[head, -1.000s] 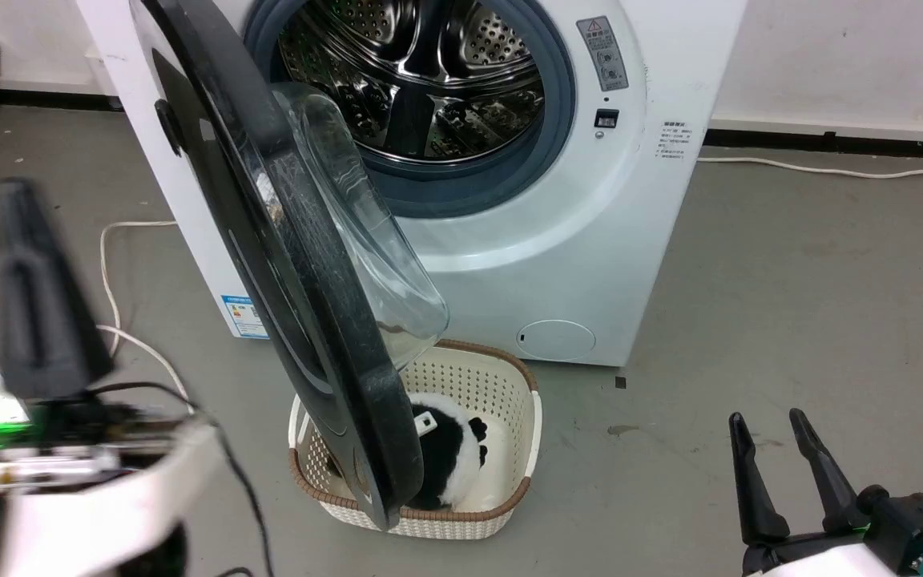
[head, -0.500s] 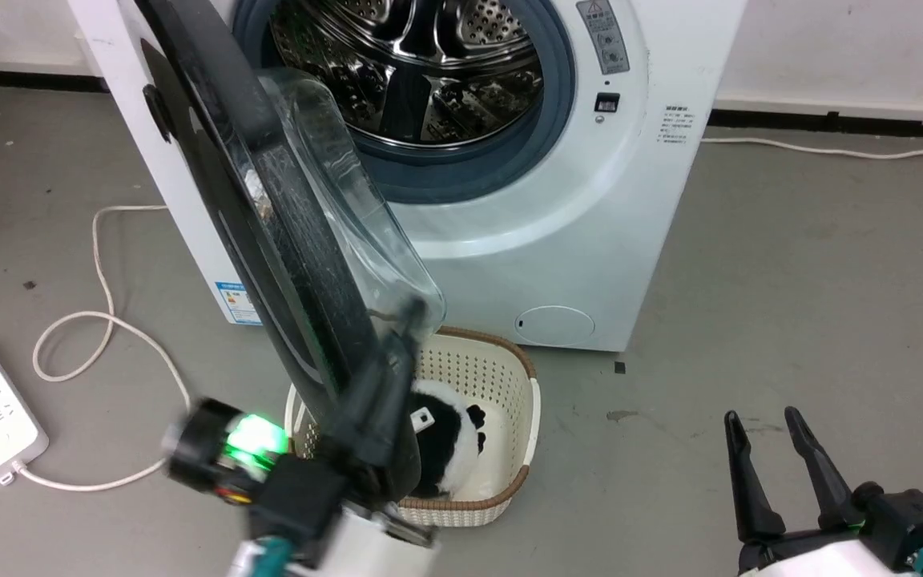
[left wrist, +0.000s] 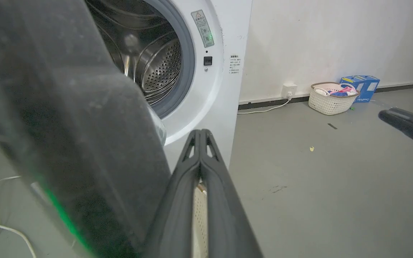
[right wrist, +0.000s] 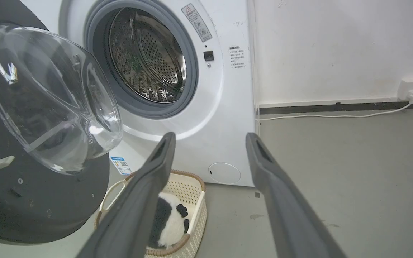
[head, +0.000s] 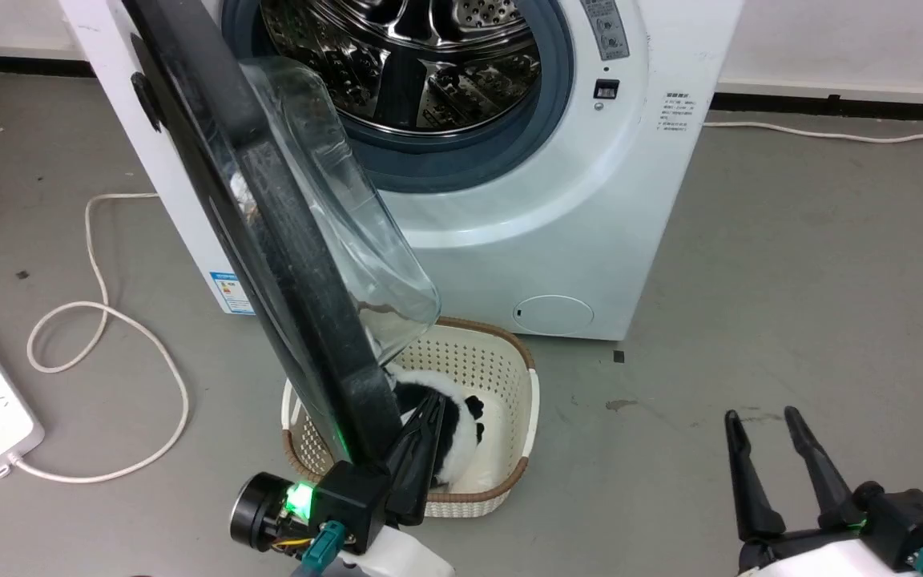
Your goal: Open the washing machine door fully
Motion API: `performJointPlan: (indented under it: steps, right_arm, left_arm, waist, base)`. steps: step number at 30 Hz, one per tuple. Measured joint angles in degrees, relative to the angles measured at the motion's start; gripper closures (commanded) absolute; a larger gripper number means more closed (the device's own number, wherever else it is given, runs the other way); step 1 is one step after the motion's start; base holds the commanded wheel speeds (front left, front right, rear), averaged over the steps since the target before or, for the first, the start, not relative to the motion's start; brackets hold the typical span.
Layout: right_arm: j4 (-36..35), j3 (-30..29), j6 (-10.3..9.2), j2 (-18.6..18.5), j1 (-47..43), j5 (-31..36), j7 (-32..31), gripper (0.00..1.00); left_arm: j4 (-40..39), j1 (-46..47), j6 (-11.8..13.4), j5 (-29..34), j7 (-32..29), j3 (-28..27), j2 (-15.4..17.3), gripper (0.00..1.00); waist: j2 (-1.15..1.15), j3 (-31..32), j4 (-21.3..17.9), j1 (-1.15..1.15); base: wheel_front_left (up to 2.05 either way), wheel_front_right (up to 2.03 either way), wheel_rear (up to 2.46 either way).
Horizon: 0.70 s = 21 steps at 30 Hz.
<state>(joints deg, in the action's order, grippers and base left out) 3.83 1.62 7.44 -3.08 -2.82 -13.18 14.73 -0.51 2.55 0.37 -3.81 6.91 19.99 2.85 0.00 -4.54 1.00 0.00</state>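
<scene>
near: your right gripper sat low at your right, fingers spread wide, holding nothing, well apart from the machine.

left gripper: fingers pressed together, nothing between them. they pointed up along the drum-facing side of the washing machine door, just beside its lower free edge. the left wrist view put the black rim hard against the fingers' left; actual contact couldn't be told.

under them: a pale woven basket on the floor, with a black-and-white plush toy inside. the door's bottom edge hung over the basket.

the door: swung out from the view's left side of the washing machine, near edge-on to your head camera, glass bowl bulging toward the drum. judged about halfway; more swing was left.

handling, judged: stiff and fairly heavy, turning freely on its hinge. the glossy outer face looked slippery and offered no pinch. push rather than grasp: closed fingers flat on the matt inner rim, out by the free edge for leverage. keep off the glass bowl; it's curved, slick and the likeliest part to mark.

far: the grey gasket ringed the open drum.
</scene>
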Motion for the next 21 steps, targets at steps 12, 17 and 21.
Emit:
performJointPlan:
  steps: [12,17,21]
  right_arm:
    - [0.82,-0.19,0.00,0.02,-0.30,-0.58,0.01,0.00]
    - [1.03,0.01,0.00,0.02,-0.86,-0.96,0.01,0.00]
    - [1.07,0.65,0.00,0.05,-0.85,-0.98,0.01,0.00]
  left_arm:
    - [3.76,-0.68,1.35,-2.08,1.82,-1.41,0.29,1.00]
    - [3.71,-2.19,2.55,-3.43,1.80,-3.49,1.62,1.00]
    - [3.42,-2.74,3.54,-4.49,1.80,-5.55,2.21,1.00]
  waist:
    - [0.00,1.58,6.44,0.00]
    - [0.00,2.66,11.39,0.00]
    - [0.00,3.06,15.61,-0.01]
  base:
    - [0.00,0.00,0.00]
    - [0.00,0.00,0.00]
    - [0.00,0.00,0.00]
